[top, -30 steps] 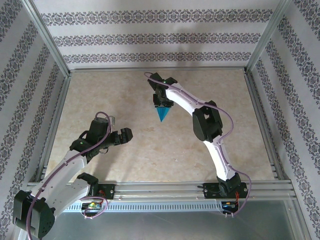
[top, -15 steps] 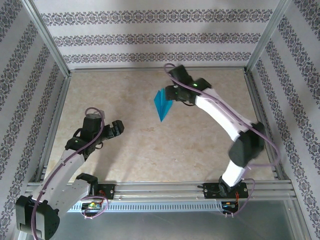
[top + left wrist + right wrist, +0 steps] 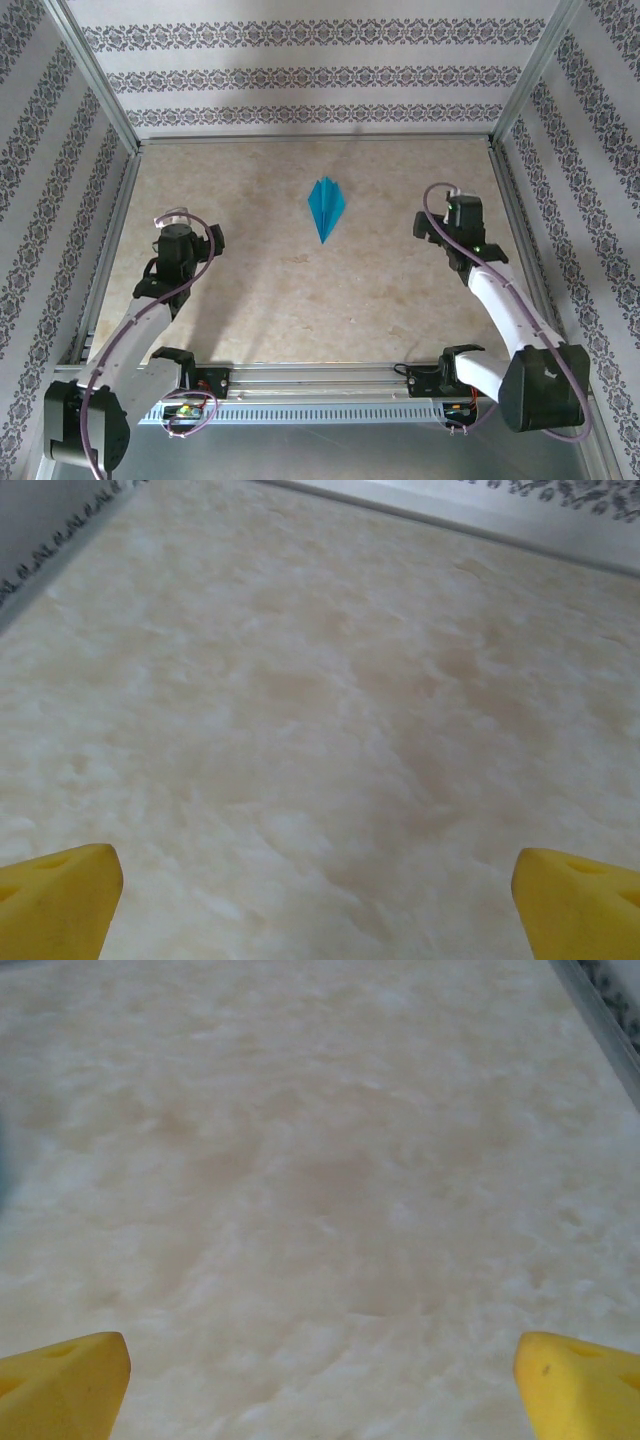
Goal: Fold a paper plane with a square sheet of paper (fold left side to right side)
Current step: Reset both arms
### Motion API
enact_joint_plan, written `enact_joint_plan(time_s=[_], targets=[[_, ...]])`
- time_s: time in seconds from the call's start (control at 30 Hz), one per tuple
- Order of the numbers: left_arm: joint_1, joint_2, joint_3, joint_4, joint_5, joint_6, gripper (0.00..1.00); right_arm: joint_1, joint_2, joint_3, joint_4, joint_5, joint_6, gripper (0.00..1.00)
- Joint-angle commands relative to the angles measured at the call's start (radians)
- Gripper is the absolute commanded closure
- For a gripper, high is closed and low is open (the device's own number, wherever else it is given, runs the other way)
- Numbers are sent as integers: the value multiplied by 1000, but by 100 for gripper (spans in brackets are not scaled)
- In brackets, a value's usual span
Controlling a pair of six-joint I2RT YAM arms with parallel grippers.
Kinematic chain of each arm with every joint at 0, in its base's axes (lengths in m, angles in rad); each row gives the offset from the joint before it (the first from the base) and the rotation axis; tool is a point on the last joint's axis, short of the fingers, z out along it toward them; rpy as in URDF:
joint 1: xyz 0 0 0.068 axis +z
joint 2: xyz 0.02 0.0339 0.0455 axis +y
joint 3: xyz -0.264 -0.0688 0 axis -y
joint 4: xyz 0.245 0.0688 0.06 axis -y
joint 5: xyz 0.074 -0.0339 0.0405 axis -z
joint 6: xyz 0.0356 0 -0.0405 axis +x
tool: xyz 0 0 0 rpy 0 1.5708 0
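Our left gripper (image 3: pixel 176 228) stands with its yellow fingertips (image 3: pixel 60 900) spread wide over the bare table (image 3: pixel 260 290), close to the left frame rail (image 3: pixel 113 240). Our right gripper (image 3: pixel 448 216) is spread just as wide, its fingertips (image 3: pixel 575 1385) over bare surface too, near the right frame rail (image 3: pixel 522 240). Between the two, well apart from both, the paper plane (image 3: pixel 325 207) lies flat, sharp point toward us. We see open tabletop on every side of it, out to the back wall (image 3: pixel 320 80).

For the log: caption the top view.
Paper plane lies on the table, left gripper and right gripper open, both well clear.
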Motion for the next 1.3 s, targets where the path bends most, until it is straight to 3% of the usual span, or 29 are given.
enact_joint_plan(time_s=[0.0,0.2,0.3,0.5,0.8,1.03,1.1,1.27], targets=[[41,53,-15,170,-26,126,0,-30,19,-109,369,-104,-117,2],[88,142,-89,348,-12,198,0,-44,218,-226,801,-157,-188,2],[111,161,-141,459,24,212,0,-70,270,-247,876,-185,-167,2],[134,258,-231,706,109,227,0,-86,433,-328,1188,-262,-161,2],[148,442,-239,985,232,256,0,-71,417,-311,1125,-202,-169,2],[160,687,-218,1206,298,268,0,-52,414,-311,1121,-170,-184,2],[163,655,-188,1087,294,261,0,-44,414,-312,1121,-154,-187,2],[163,664,-149,1034,280,259,0,-46,413,-311,1122,-153,-186,2]])
